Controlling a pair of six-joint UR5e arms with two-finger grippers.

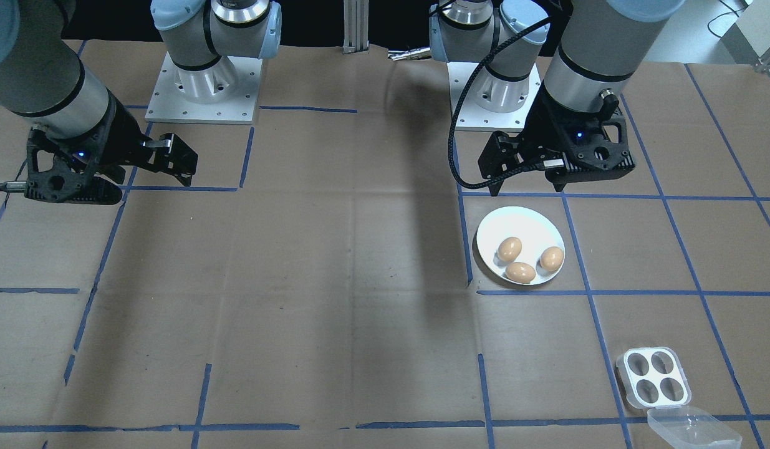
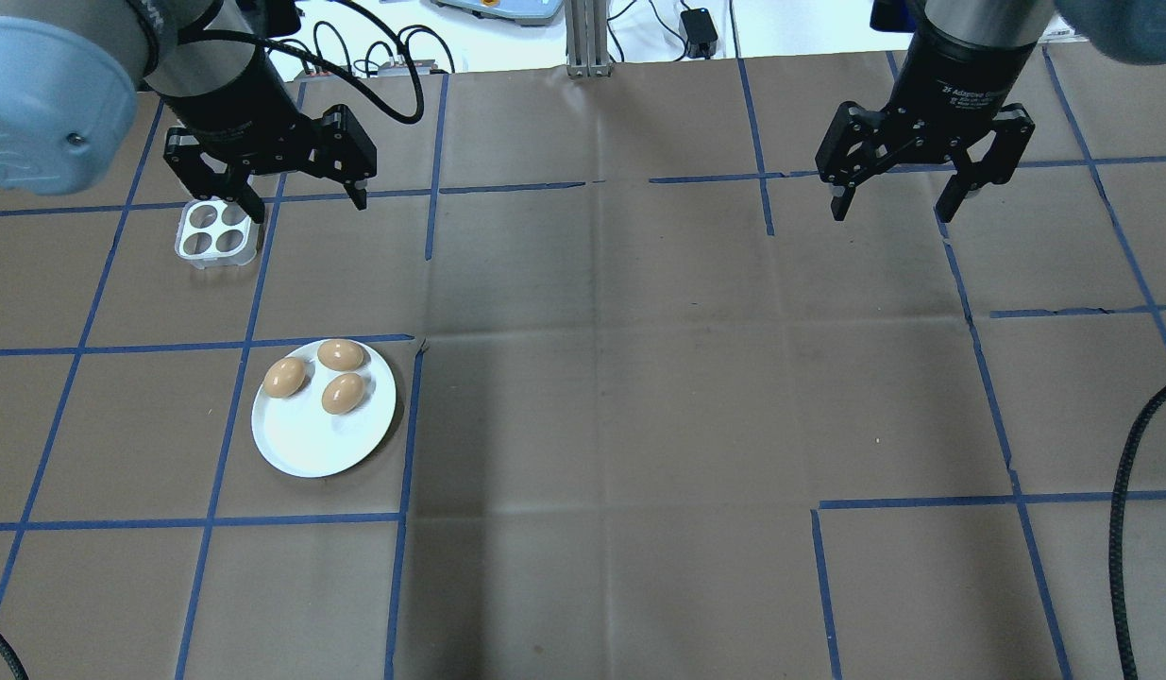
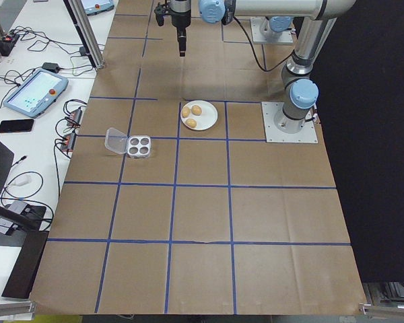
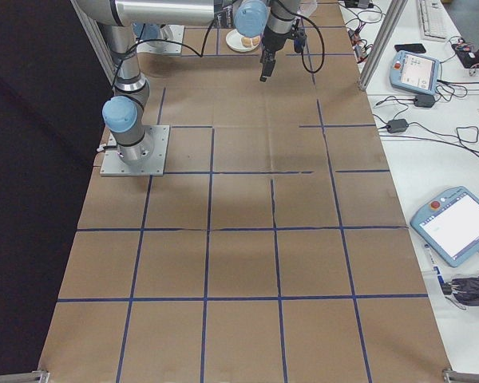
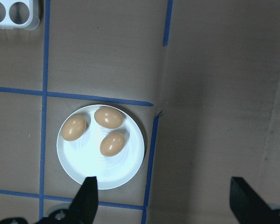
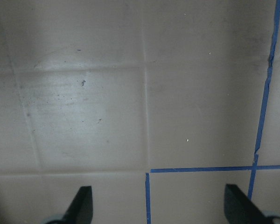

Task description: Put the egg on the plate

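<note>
Three brown eggs [image 2: 341,355] lie together on the round white plate [image 2: 309,444] on the table's left half, seen in the front view as eggs [image 1: 520,272] on the plate [image 1: 515,223]. My left gripper [image 2: 304,203] hangs open and empty well above the table, near the plate. In its wrist view the plate [image 5: 107,172] with its eggs [image 5: 113,143] lies just ahead of the open fingers [image 5: 88,198]. On the other side of the table, my right gripper [image 2: 892,212] is open and empty over bare paper.
A small white four-hole egg tray [image 2: 216,231] stands empty beyond the plate, its clear lid [image 1: 690,430] lying beside it. Brown paper with blue tape lines [image 2: 507,187] covers the table. The arm bases [image 1: 204,87] stand at the robot's edge.
</note>
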